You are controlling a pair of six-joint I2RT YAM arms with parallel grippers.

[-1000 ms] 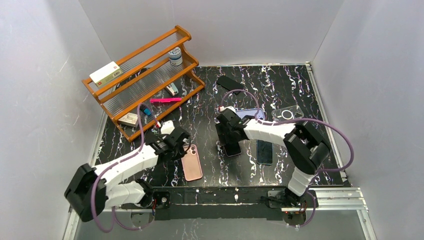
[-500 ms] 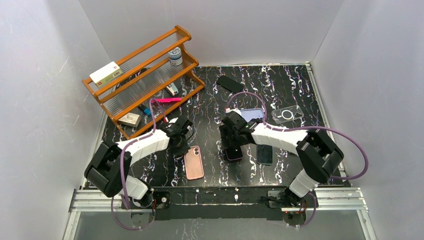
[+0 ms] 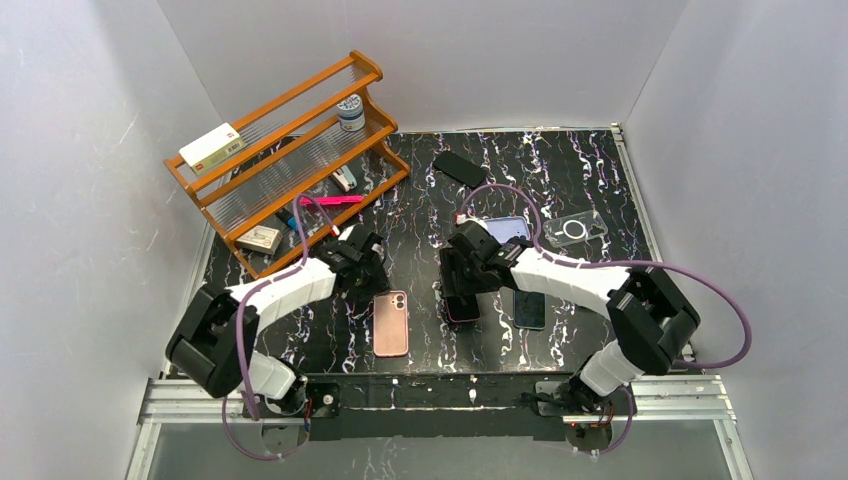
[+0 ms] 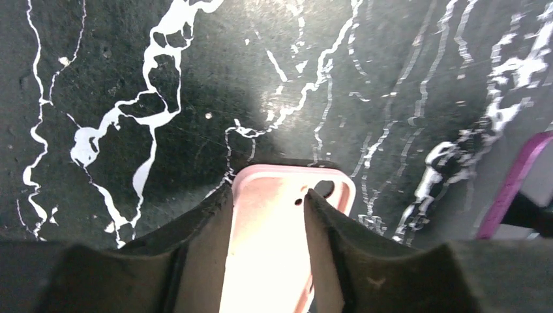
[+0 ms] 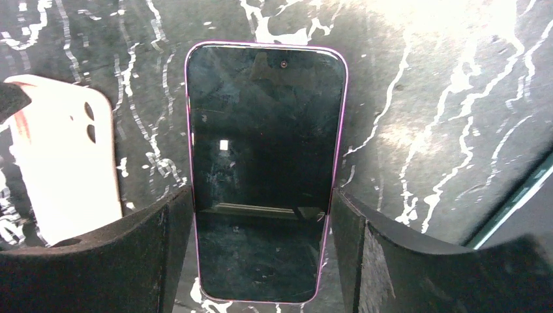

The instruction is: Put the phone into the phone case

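A pink phone case [image 3: 390, 323] lies hollow side up on the black marbled table. My left gripper [image 3: 368, 272] hovers over its far, camera-hole end. In the left wrist view the case [image 4: 261, 261] shows between the fingers, and the gripper [image 4: 269, 195] has its jaws a little apart, clamping nothing. My right gripper [image 3: 460, 285] is shut on a purple-rimmed phone [image 3: 462, 306], screen up and low over the table, right of the case. In the right wrist view the phone [image 5: 264, 117] sits with both fingers against its long edges, and the case [image 5: 62, 163] lies at left.
A second dark phone [image 3: 529, 305] lies right of the held one. A lavender case [image 3: 507, 228], a clear case [image 3: 575, 229] and a black object [image 3: 461, 167] lie farther back. A wooden rack [image 3: 290, 165] with small items stands at back left.
My left gripper moved a little at the case's far end, and the case shifted slightly right and straightened. My right gripper drew the phone a little nearer.
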